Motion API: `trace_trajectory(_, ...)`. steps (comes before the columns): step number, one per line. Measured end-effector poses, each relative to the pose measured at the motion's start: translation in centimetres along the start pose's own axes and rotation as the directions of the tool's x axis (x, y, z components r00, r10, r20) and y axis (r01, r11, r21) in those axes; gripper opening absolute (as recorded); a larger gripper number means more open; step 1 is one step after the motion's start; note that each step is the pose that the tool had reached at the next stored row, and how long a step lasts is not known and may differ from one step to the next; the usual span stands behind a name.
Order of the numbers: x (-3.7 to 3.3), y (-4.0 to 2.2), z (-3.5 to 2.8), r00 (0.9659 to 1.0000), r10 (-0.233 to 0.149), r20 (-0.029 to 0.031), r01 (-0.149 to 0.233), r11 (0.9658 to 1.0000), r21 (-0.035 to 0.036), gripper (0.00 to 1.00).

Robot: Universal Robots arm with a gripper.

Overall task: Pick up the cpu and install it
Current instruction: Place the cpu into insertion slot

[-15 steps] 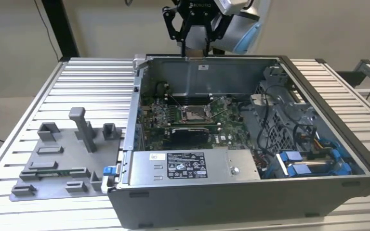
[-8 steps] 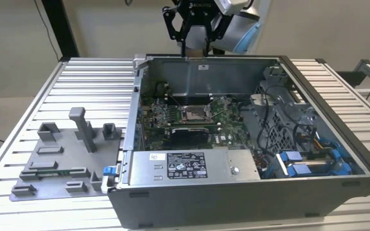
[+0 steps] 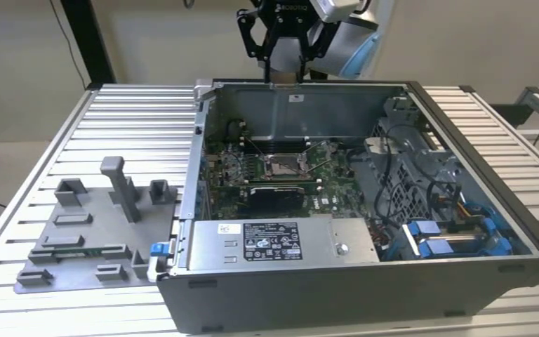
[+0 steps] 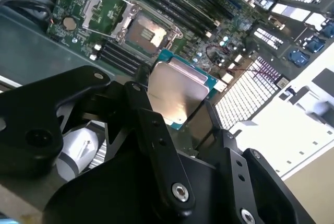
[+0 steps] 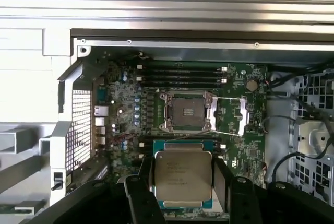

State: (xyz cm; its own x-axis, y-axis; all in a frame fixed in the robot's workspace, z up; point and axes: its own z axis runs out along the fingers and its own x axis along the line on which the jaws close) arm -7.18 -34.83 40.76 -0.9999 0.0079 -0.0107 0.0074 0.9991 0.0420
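The cpu (image 5: pixel 182 174), a pale silvery square chip on a green board, sits between my gripper's (image 5: pixel 183 182) black fingers (image 5: pixel 145 176), which are shut on its two opposite edges. The same grip appears in the second wrist view: the cpu (image 4: pixel 176 89) is held flat in my gripper (image 4: pixel 175 105). In the exterior view my gripper (image 3: pixel 285 69) hangs above the back wall of the open computer case (image 3: pixel 494 210). The dark socket (image 5: pixel 187 112) on the green motherboard lies uncovered with its metal frame (image 5: pixel 243 117) flipped aside. It lies below and ahead of the chip, also seen as the socket (image 3: pixel 281 166).
Grey plastic fixture blocks (image 3: pixel 92 232) stand on the slatted table at the exterior view's left. Inside the case are the power supply (image 3: pixel 279 242), blue drive brackets (image 3: pixel 448 235), loose cables (image 3: pixel 410 151) and memory slots (image 5: pixel 180 75) beside the socket.
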Motion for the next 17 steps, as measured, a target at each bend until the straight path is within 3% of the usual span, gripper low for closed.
trace_trajectory(5, 0.00, 0.00, 0.00, 0.9987, 0.051, 0.0021, -0.051, 0.9987, 0.0006, 0.00)
trace_trajectory(10, 0.00, 0.00, -0.01, 0.9942, 0.108, 0.0045, -0.108, 0.9942, 0.0010, 0.00)
trace_trajectory(13, 0.00, 0.00, -0.01, 0.9887, 0.150, 0.0064, -0.150, 0.9887, 0.0012, 0.00)
trace_trajectory(17, 0.00, 0.00, -0.01, 0.9777, 0.210, 0.0090, -0.210, 0.9777, 0.0014, 0.00)
